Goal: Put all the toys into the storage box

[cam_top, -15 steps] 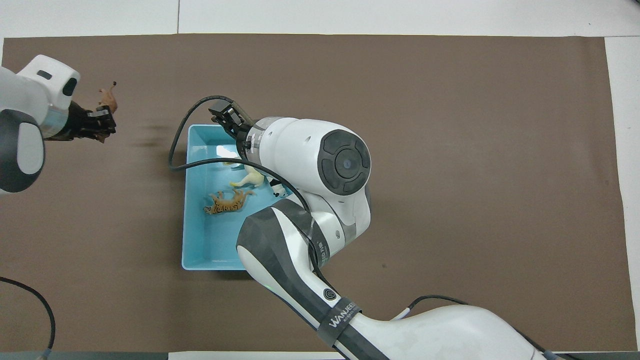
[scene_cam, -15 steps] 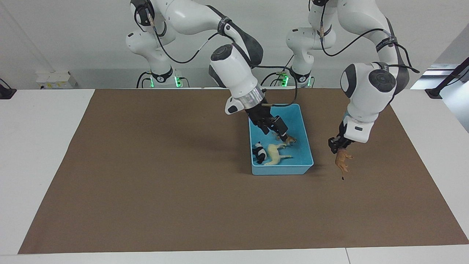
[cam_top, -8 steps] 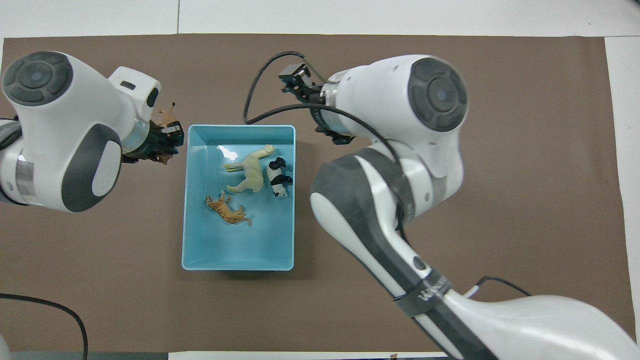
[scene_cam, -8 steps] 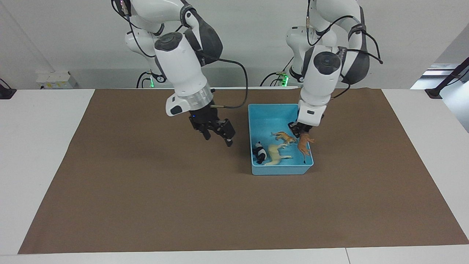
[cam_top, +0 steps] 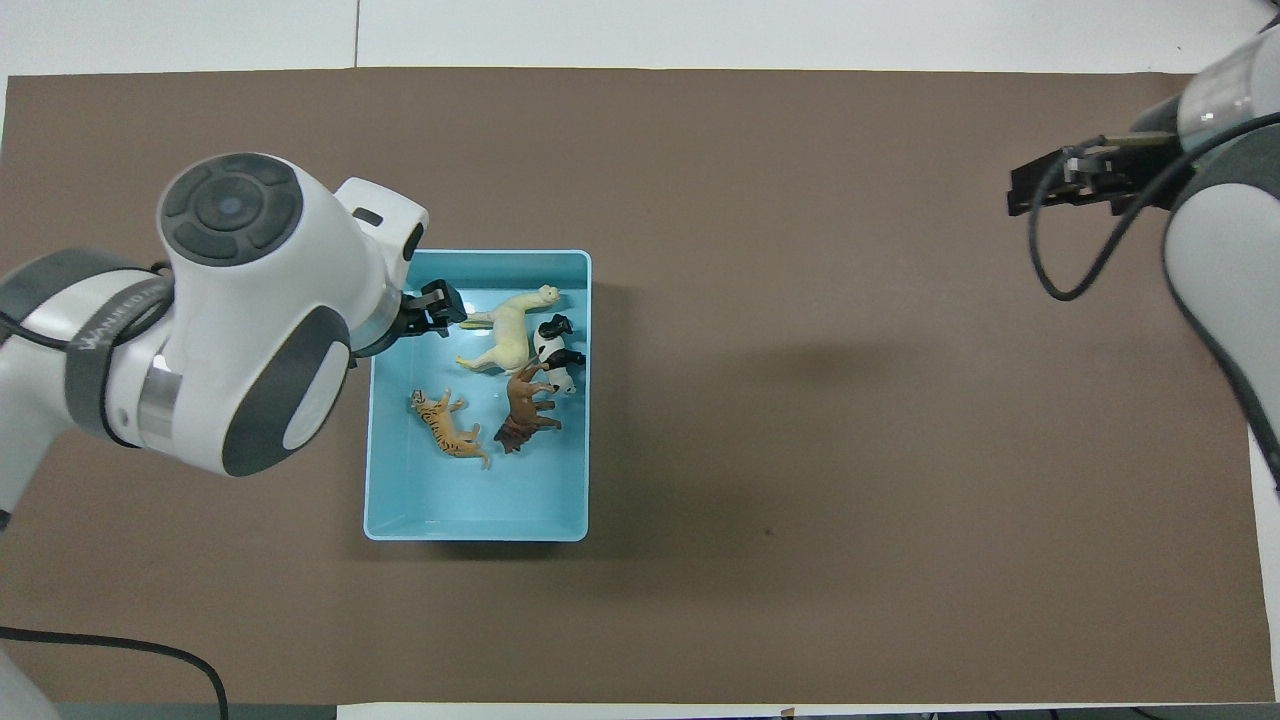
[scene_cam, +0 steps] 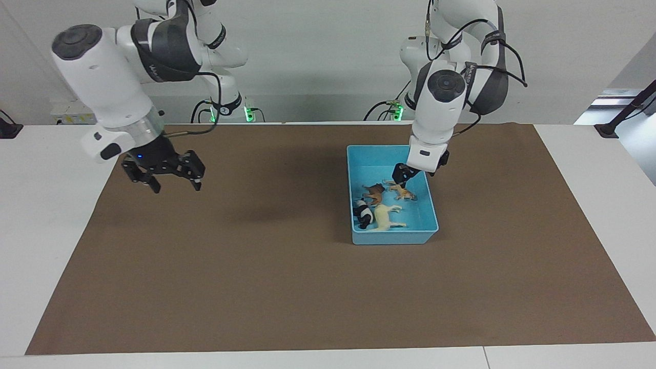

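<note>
Blue box [scene_cam: 430, 205] holds all four toys, so we judge the step in hand is the left gripper [scene_cam: 401, 174] clearing out: we should lift straight up, brushing no rim. Its jaws are spread and hold nothing; the lion [scene_cam: 374, 193] lies below them beside the tiger [scene_cam: 401, 191], touching the panda [scene_cam: 363, 212], with the horse [scene_cam: 388, 218] alongside. Our right gripper [scene_cam: 163, 172] moves wide open and empty over the mat [scene_cam: 256, 287].

left arm [cam_top: 230, 330] covering storage box's [cam_top: 480, 525] left wall in overhead view, right arm [cam_top: 1215, 250] running off the right edge, left gripper's [scene_cam: 402, 176] finger gap too small to be telling
</note>
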`<state>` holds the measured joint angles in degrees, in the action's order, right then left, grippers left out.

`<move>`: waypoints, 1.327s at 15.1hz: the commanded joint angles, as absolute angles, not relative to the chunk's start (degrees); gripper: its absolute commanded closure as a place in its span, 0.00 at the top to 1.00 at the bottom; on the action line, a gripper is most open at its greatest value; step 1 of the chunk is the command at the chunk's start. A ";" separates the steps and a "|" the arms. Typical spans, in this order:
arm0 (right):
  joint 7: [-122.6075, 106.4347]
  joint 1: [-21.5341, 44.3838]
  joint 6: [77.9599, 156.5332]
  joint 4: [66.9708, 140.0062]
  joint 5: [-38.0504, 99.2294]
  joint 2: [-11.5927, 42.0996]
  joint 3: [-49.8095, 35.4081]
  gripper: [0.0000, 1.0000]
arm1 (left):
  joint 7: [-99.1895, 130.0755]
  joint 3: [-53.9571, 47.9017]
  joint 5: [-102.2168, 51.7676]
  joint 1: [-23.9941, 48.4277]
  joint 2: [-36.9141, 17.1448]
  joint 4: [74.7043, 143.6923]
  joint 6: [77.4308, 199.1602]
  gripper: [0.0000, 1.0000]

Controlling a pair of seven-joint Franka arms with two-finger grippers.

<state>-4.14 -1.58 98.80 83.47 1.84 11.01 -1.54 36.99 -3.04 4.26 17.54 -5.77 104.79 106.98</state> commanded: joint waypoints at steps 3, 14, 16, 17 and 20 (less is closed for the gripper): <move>-12.83 -6.06 95.89 84.90 -0.88 6.42 -2.46 1.00 | 15.86 -2.90 3.87 5.39 0.16 104.07 105.65 1.00; -12.48 -4.77 81.39 87.35 -0.79 -1.92 1.65 1.00 | 8.61 -2.81 1.93 -1.85 4.57 100.99 96.15 1.00; -12.48 0.85 81.39 88.15 -0.88 -2.99 7.79 1.00 | 8.61 -2.81 1.85 -1.76 4.48 100.99 96.50 1.00; -12.57 2.27 81.39 88.24 -0.88 -3.08 9.13 1.00 | 8.53 -2.81 1.85 -1.76 4.48 100.99 96.50 1.00; -12.31 2.63 85.14 94.36 -0.88 -5.61 9.84 1.00 | 7.91 -2.72 1.85 -1.76 4.48 101.16 95.89 1.00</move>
